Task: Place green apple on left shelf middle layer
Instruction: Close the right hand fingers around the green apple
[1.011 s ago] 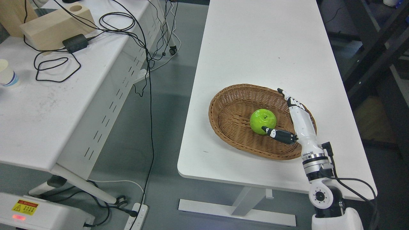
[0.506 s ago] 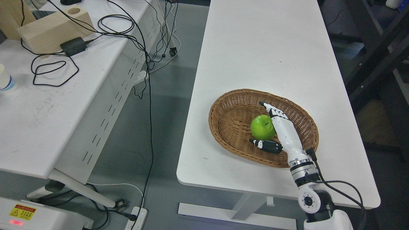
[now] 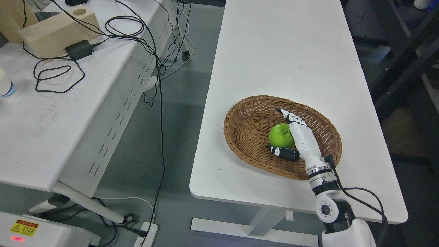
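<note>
right hand (image 3: 294,135) in wicker basket (image 3: 240,137), fingers spread, not closed on anything | green apple (image 3: 280,134) sits on basket floor, against palm, thumb (image 3: 284,152) just under it | basket rim close behind hand, near table (image 3: 274,51) front edge | bare tabletop open beyond fingertips | left of hand: floor gap, cables (image 3: 159,103)

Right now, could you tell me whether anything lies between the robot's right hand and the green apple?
Nothing shows there in the head view: the right hand sits right against the green apple in the wicker basket, thumb below it, fingers extended alongside its right.
</note>
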Robot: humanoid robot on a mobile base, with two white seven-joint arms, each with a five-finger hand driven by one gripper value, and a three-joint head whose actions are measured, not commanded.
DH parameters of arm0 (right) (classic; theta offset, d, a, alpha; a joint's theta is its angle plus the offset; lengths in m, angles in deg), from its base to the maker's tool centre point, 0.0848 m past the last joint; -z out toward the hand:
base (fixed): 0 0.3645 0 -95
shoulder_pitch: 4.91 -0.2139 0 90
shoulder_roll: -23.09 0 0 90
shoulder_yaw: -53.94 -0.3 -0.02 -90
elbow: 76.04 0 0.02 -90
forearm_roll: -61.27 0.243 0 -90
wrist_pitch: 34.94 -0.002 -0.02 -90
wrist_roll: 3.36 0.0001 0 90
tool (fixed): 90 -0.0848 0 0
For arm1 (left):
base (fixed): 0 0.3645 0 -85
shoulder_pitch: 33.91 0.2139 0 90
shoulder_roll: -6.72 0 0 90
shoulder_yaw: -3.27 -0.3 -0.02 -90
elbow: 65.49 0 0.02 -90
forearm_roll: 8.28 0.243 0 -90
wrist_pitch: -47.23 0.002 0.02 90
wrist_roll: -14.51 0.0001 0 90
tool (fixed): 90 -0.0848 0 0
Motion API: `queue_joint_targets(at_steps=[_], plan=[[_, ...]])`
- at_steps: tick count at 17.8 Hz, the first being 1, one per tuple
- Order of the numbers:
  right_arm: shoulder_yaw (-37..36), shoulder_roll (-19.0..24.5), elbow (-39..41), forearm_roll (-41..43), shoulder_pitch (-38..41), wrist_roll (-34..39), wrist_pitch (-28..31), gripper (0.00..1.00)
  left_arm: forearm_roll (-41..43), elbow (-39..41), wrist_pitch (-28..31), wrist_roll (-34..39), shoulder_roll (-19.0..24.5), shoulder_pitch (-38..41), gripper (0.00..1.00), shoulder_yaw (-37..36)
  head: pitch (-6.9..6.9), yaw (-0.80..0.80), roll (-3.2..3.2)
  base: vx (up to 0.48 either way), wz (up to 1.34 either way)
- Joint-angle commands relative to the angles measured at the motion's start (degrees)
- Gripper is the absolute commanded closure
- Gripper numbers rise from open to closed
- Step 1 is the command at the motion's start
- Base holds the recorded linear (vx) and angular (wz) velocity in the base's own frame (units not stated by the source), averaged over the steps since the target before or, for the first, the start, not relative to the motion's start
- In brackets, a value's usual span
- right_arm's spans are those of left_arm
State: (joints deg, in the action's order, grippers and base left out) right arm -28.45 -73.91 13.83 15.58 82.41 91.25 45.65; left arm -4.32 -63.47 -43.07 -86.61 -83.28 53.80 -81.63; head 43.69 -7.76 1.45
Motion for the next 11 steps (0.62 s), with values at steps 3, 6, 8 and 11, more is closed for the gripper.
queue_joint_targets(at_steps=[3,6,8,11], plan=[[1.0,-0.3,-2.5,-0.2,-0.2,0.0,0.1,0.18,0.0,0.0,0.2,0.0,1.0,0.0,0.0,0.0,0.0,0.0,0.0,0.0,0.0],[1.0,-0.3,-3.1,-0.1,-0.1,0.0,-0.2,0.25,0.0,0.0,0.2,0.0,1.0,0.0,0.0,0.0,0.0,0.0,0.0,0.0,0.0],[0.9,-0.3,-3.1,-0.1,-0.1,0.0,-0.3,0.36,0.0,0.0,0.1,0.0,1.0,-0.1,0.0,0.0,0.0,0.0,0.0,0.0,0.0],[0.3,-0.3,-3.1,0.6,0.1,0.0,-0.3,0.59,0.0,0.0,0.1,0.0,1.0,0.0,0.0,0.0,0.0,0.0,0.0,0.0,0.0]])
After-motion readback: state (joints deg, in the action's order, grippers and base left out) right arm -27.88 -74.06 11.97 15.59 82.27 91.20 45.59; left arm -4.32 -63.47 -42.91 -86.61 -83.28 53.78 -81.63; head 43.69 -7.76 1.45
